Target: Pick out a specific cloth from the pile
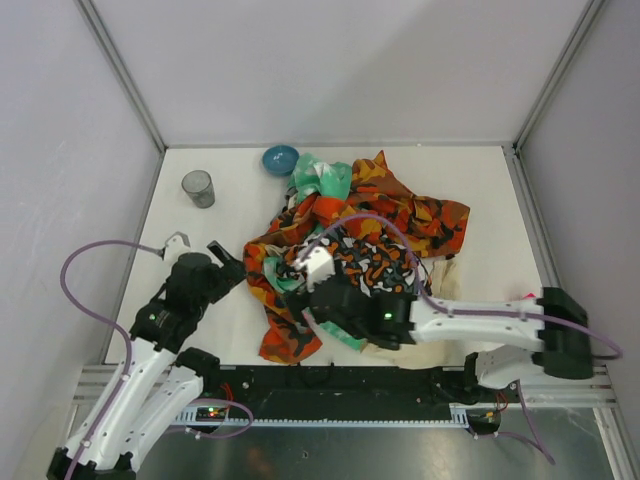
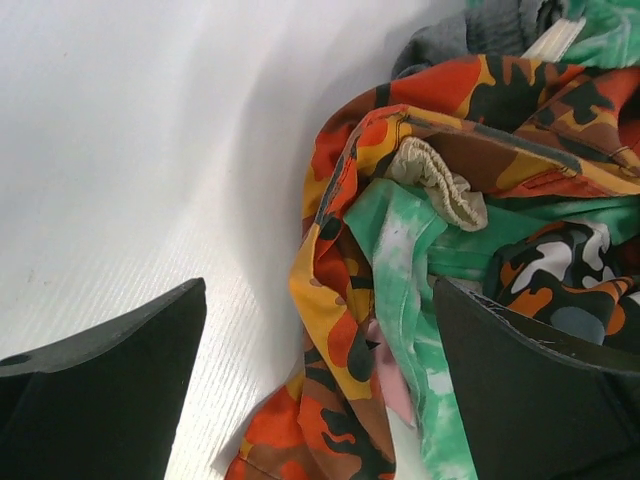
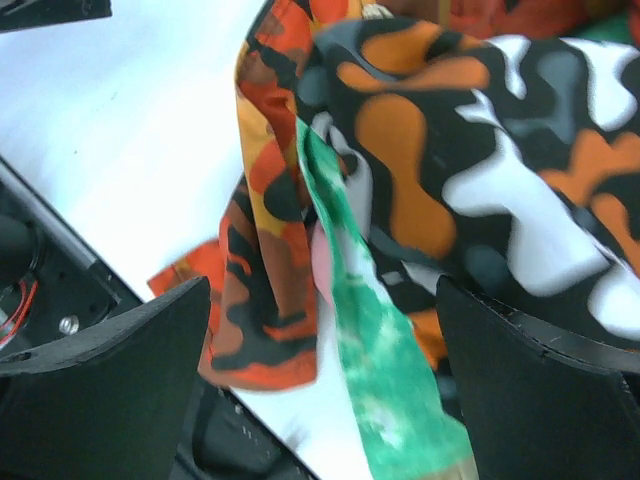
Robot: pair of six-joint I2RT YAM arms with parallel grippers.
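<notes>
The pile (image 1: 350, 250) lies mid-table: orange camouflage on top, mint green and white strips, and a black, orange and white patterned cloth (image 3: 480, 170). A small part of the dark grey cloth (image 2: 470, 35) shows in the left wrist view, behind the camouflage cloth (image 2: 340, 300) at the pile's far side. I cannot make it out in the top view. My left gripper (image 1: 228, 262) is open and empty at the pile's left edge, with camouflage and green cloth between its fingers (image 2: 110, 380). My right gripper (image 1: 305, 300) is open and empty over the pile's near-left part, its fingers (image 3: 540, 390) wide apart.
A blue bowl (image 1: 281, 159) and a grey cup (image 1: 198, 188) stand at the back left. Beige cloth (image 1: 440, 275) pokes out at the pile's right side. The black rail (image 1: 330, 380) runs along the table's near edge, close below the right gripper.
</notes>
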